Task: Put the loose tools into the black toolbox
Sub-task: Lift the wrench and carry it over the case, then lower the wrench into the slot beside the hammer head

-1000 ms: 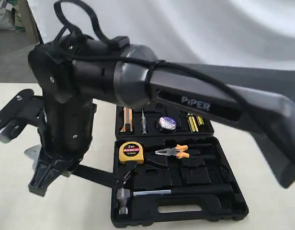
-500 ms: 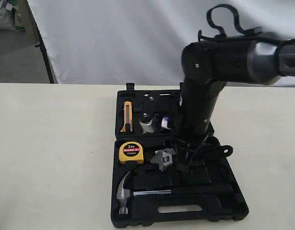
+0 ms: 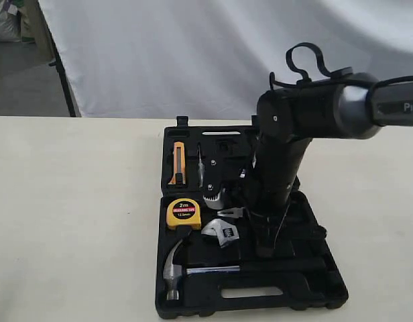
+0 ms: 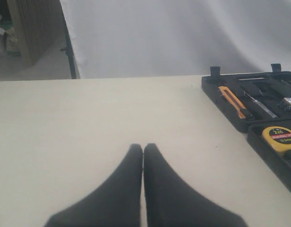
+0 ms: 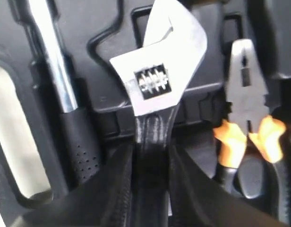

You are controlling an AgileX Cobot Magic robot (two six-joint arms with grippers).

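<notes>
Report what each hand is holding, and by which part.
The right hand grips the adjustable wrench by its black handle, just below the silver head. The left hand is shut on nothing.

Adjustable wrench [image 5: 157, 80] head: bare steel, satin-bright, knurled adjuster; handle black with a slight sheen. Claw hammer [image 5: 51, 52] shaft polished shiny metal; grip black, dimpled, looks like rubber. Pliers [image 5: 247, 94] jaws dull grey steel, handles black with glossy orange near the jaws. Toolbox [image 3: 314, 282] matt black moulded plastic. Tape measure [image 3: 183, 211] glossy yellow plastic case. My right gripper [image 5: 152, 149] and my left gripper [image 4: 143, 147]: fingers matt black, smooth. My arm shell [image 3: 307, 114] semi-gloss black, grey metallic band. Worktop [image 4: 89, 123] pale, matt, smooth. Backdrop [image 3: 159, 54] white cloth.
</notes>
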